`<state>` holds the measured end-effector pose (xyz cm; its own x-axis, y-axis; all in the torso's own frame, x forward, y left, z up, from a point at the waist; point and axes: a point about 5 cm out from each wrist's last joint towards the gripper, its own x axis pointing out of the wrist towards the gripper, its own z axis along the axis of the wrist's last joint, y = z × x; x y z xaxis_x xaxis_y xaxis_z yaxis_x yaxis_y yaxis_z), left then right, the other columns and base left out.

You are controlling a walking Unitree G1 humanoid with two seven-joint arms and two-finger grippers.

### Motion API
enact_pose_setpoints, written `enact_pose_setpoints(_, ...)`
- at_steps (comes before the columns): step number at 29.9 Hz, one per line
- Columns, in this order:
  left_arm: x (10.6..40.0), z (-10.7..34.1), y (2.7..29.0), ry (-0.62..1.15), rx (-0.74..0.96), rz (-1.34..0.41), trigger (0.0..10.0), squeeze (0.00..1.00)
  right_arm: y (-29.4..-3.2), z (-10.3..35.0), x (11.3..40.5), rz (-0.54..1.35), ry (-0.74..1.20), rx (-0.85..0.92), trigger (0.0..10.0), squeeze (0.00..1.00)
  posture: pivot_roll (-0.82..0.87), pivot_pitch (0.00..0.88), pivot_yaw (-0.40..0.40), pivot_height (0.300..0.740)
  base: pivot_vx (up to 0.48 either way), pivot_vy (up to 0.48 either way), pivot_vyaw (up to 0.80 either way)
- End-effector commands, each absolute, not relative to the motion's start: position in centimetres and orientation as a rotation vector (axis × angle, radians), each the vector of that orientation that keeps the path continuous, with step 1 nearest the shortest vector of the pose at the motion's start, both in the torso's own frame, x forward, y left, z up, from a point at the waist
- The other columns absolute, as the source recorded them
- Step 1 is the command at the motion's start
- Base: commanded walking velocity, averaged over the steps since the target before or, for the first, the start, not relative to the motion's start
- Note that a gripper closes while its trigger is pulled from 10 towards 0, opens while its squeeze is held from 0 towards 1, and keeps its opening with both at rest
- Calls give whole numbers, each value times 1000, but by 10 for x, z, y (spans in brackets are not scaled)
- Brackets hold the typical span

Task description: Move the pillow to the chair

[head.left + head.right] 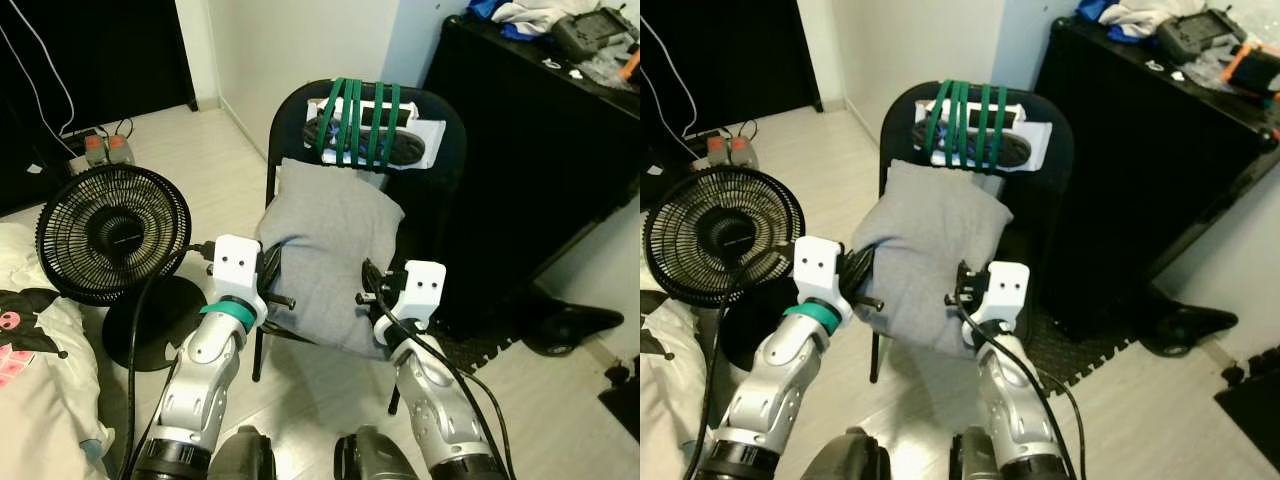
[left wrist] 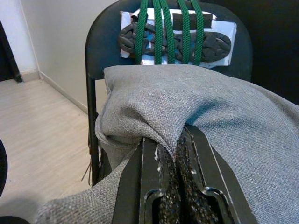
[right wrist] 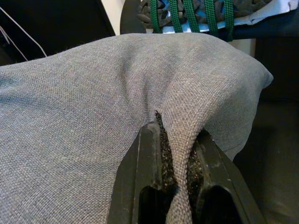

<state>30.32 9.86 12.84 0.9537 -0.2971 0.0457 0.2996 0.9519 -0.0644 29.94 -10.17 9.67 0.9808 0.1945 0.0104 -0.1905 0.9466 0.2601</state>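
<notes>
A grey pillow (image 1: 335, 250) is held up over the seat of a black folding chair (image 1: 452, 150), in front of the backrest. My left gripper (image 1: 272, 275) is shut on a fold of fabric at the pillow's left edge (image 2: 154, 135). On the pillow's right side, my right gripper (image 1: 372, 290) is shut on another pinch of the grey cloth (image 3: 180, 140). Green straps (image 1: 355, 120) hold a white and black item to the chair's backrest.
A black floor fan (image 1: 110, 235) stands just left of the chair. A bed with white bedding (image 1: 35, 350) is at the far left. A black cabinet (image 1: 540, 150) stands right of the chair, with a dark foam mat (image 1: 470, 350) at its foot.
</notes>
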Motion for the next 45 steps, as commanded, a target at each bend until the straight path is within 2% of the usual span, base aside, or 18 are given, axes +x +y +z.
enact_pose_setpoints(1,302,131,93,-58,-70,-330,10000,0,-92,93,295,213,31,289,10000,0,-24,64,60,655,0,0,0)
enact_pose_setpoints(45,301,129,90,-47,-72,-346,10000,0,-96,91,293,184,42,294,10000,0,-30,85,69,645,0,0,0)
